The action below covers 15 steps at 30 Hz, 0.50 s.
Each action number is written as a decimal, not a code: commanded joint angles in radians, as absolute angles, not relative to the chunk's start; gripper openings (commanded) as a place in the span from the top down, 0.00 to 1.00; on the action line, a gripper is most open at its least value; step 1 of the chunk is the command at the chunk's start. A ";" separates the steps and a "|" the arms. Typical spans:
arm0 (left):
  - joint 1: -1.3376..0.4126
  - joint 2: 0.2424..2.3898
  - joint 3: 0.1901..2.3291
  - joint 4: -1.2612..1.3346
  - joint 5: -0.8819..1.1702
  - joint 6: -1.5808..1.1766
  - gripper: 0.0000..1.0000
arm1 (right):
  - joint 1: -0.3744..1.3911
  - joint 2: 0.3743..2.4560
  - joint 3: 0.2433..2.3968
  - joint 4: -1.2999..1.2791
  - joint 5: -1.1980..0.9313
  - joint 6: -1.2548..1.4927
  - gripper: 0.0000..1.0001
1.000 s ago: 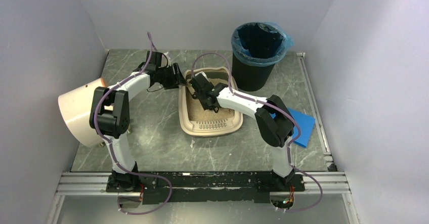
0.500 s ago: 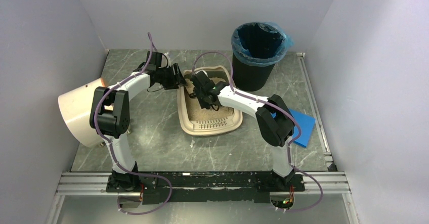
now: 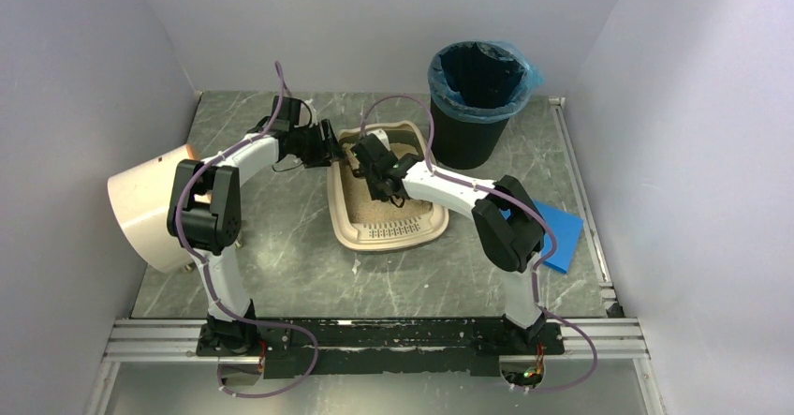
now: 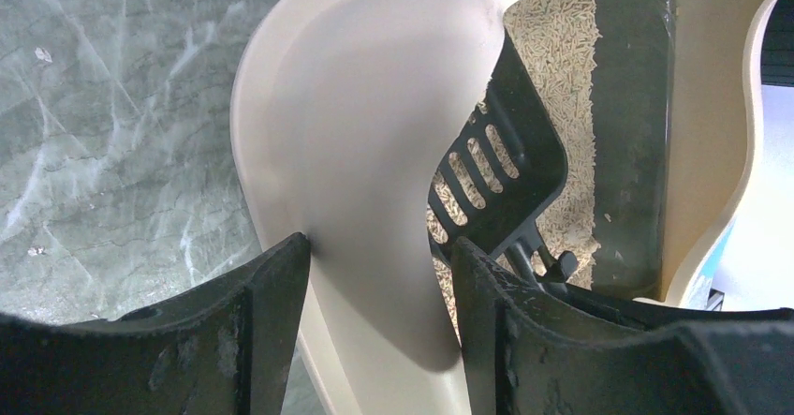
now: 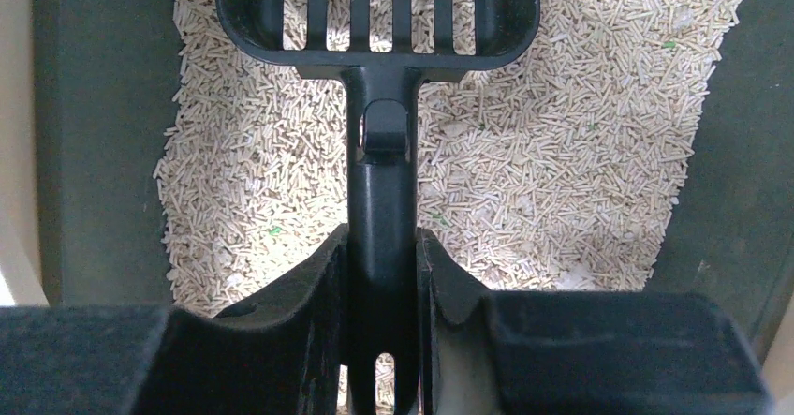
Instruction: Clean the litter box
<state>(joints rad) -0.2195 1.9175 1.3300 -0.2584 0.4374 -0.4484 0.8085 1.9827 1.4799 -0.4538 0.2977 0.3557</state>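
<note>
The beige litter box (image 3: 389, 237) lies mid-table with its slotted lip toward me and pale pellet litter (image 5: 562, 153) inside. My left gripper (image 3: 330, 145) is at its far left corner, one finger outside and one inside the beige wall (image 4: 374, 153), open around that wall (image 4: 379, 246). My right gripper (image 3: 370, 167) hovers over the far half of the box, shut on the handle of a black slotted scoop (image 5: 379, 181). The scoop head (image 4: 524, 153) sits low over the litter, close to the left wall.
A black round bin with a blue liner (image 3: 477, 96) stands just beyond the box's far right corner. A cream drum (image 3: 150, 204) lies on its side at the left edge. A blue flat pad (image 3: 557, 237) lies at the right, by the right arm's elbow.
My right gripper has carried the scoop a little toward the far left of the box. The left gripper has kept its place around the wall.
</note>
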 commanded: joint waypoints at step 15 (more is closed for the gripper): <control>-0.227 1.912 1.330 -0.242 0.449 -0.446 0.39 | 0.811 2.082 1.668 -0.702 0.165 0.257 1.00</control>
<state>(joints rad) -0.2195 1.9202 1.3300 -0.2581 0.4370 -0.4488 0.8062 2.0308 1.6001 -0.6086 0.2218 0.2977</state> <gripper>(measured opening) 0.613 0.279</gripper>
